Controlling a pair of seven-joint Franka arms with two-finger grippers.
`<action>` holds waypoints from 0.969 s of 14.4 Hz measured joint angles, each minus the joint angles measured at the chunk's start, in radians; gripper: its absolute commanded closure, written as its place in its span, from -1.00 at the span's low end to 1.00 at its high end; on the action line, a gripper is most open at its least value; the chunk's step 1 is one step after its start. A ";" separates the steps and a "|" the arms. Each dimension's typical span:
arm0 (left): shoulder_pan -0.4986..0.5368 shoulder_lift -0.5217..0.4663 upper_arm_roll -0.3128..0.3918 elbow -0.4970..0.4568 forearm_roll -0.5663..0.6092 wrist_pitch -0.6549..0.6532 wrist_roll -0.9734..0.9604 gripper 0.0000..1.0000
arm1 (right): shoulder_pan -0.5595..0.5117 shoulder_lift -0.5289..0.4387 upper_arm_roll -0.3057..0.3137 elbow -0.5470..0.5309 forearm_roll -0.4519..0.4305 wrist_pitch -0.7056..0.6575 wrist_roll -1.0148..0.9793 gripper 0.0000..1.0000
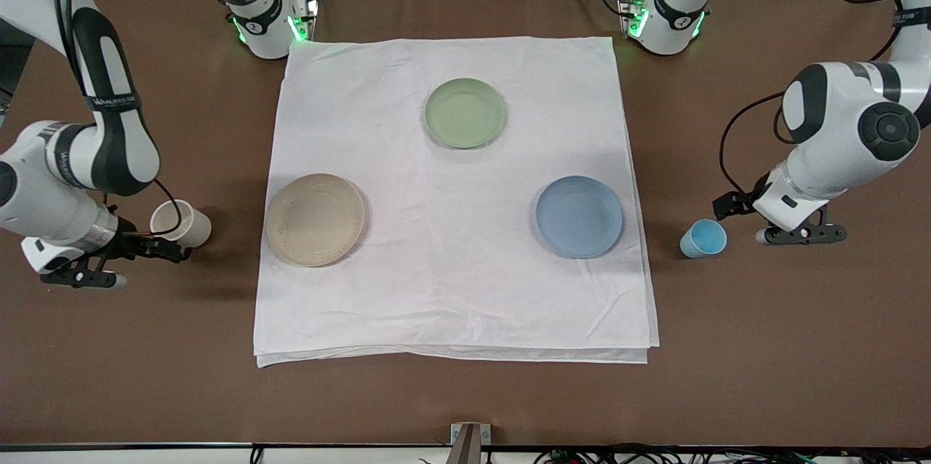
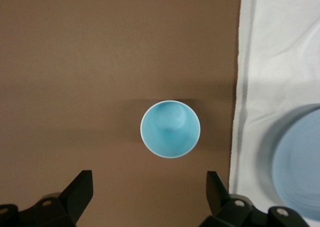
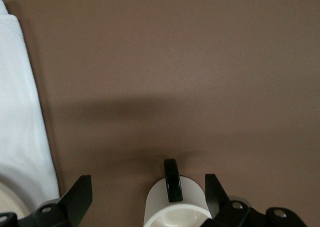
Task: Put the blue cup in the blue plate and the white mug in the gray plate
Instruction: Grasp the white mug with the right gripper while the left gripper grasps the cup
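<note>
Front view, cup side: blue cup (image 1: 703,238) upright on bare table (image 1: 465,391) at left arm's end, just off edge of white cloth (image 1: 451,289); blue plate (image 1: 579,216) on cloth beside it, nothing in it.
Front view, mug side: white mug (image 1: 180,223) on bare table at right arm's end; gray plate (image 1: 315,219) on cloth beside it, nothing in it. Green plate (image 1: 465,113) farther from camera, not part of job.
Front view, arms: left gripper (image 1: 800,233) raised above cup, not on it; right gripper (image 1: 156,249) raised above mug.
Left wrist view: cup (image 2: 170,129) seen from above, centred ahead of left gripper (image 2: 149,194); fingers (image 2: 80,189) spread wide, wider than cup, nothing held. Cloth edge and plate rim (image 2: 297,162) just beside.
Right wrist view: mug (image 3: 175,204) w/ dark handle (image 3: 171,179) stands below spread fingers (image 3: 80,192) of right gripper (image 3: 149,193); jaws apart, can't tell if touching.
Step (judgement): both arms at pre-grasp; neither item lifted.
Next move needs: left — lower so cup sits between fingers, then close. Right — lower, then close on mug body, mind the handle; lift, carry over gray plate.
</note>
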 measured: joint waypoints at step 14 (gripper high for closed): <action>0.041 0.218 -0.005 -0.008 0.000 0.249 -0.026 1.00 | -0.011 -0.024 0.010 -0.045 0.028 -0.103 0.017 1.00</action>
